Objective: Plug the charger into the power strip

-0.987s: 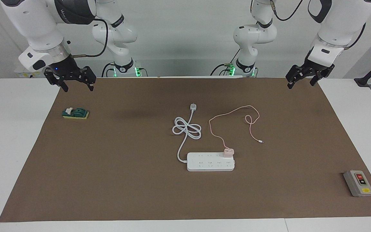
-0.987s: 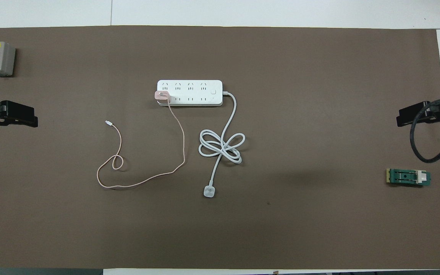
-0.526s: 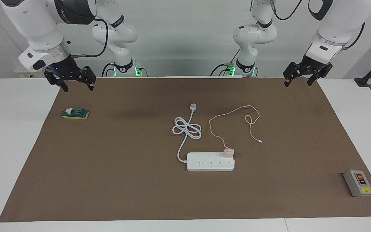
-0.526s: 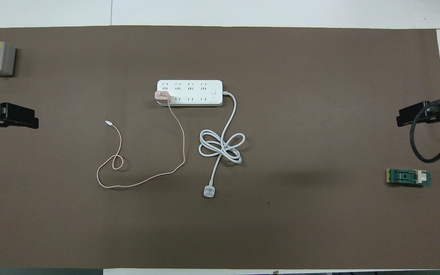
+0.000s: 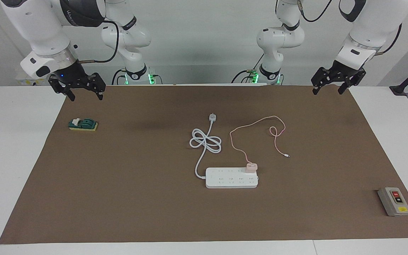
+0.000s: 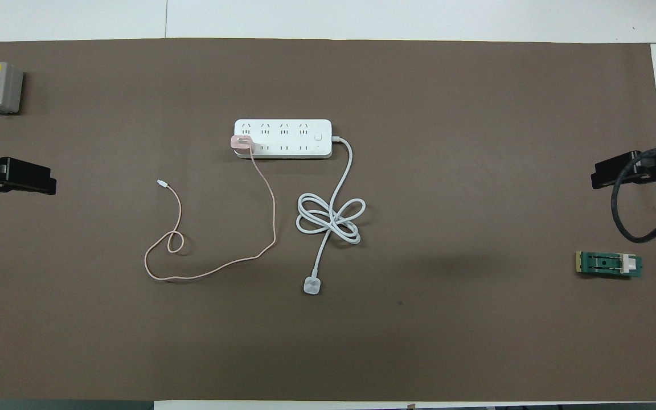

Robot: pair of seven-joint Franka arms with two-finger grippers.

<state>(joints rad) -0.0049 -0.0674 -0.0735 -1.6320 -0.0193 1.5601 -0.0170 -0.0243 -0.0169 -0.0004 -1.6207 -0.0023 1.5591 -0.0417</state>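
Facing view: charger [image 5: 251,166] seated on power strip [image 5: 231,177] at its left-arm end, mid-mat. Left gripper [image 5: 326,89] and right gripper [image 5: 84,95] raised over mat ends, fingers spread, empty.

Overhead view: charger [image 6: 242,143] on power strip [image 6: 282,138]; left gripper [image 6: 52,183], right gripper [image 6: 595,175] at mat's ends.

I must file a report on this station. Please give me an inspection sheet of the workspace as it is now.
Surface: brown mat on a white table.
Job's things: charger seated on the power strip, at its left-arm end.
Clutter: grey button box; green switch block.
Grippers: left gripper and right gripper open, raised over the mat's ends, holding nothing.
Cables: pink cable lies loose; white cord looped, its plug unconnected.
Surroundings: plain wall; more white robot arms behind the table.
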